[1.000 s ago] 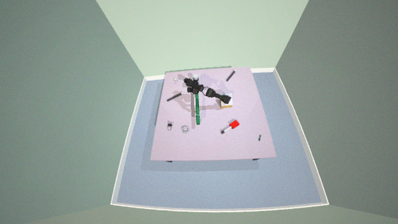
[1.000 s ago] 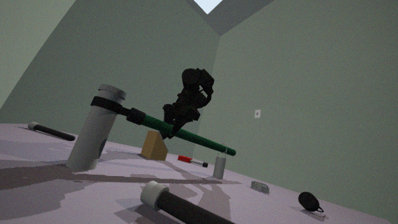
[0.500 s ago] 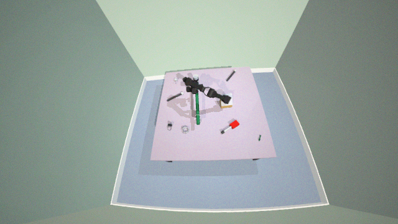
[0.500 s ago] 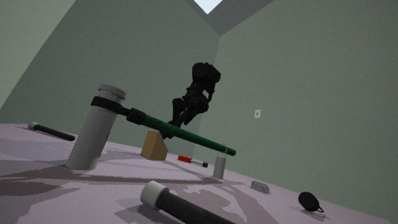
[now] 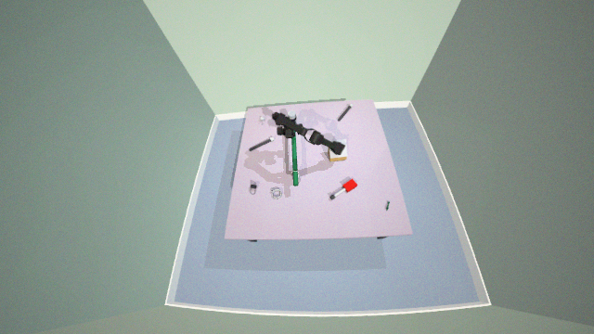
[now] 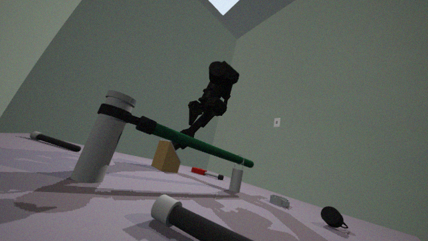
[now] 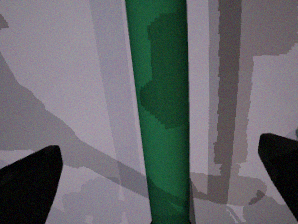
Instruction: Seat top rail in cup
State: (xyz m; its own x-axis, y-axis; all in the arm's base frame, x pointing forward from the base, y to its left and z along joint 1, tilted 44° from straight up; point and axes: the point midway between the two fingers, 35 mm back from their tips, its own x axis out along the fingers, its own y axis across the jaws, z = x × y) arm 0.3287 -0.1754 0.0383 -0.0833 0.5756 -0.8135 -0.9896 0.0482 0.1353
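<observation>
Across the room's middle stands a pale pink table [image 5: 316,218] [image 6: 140,184] [image 7: 75,100]. Black jointed arm [image 5: 313,135] [image 6: 219,90] reaches over it. Thick grey cylindrical post [image 5: 291,114] [image 6: 100,150] is at one end of the long green round rail [image 5: 294,155] [image 6: 200,145] [image 7: 165,100]; its cut end goes into the black rail-end cup [image 6: 146,124], full depth can't be told. Other end passes through the thin wire-like loop cap on a short grey post [image 6: 236,179]. Black fingers [image 6: 194,115] wide apart, nothing held; wrist view has rail between them, visible gap each side. Tan wedge-sided block [image 5: 338,158] [image 6: 164,155] sits apart from rail. Two dark rods with whitish ends lie on table, also a red-and-white tool [image 5: 350,186] [image 6: 198,171] with dark tip. Black brace band [image 6: 114,112] wraps big post high up, just below grey post cap [image 6: 121,97]. Smaller: grey ring-shaped part [image 6: 279,201], dark piece with a loop [image 5: 253,186] [image 6: 331,217], tiny green item [image 5: 387,205].
</observation>
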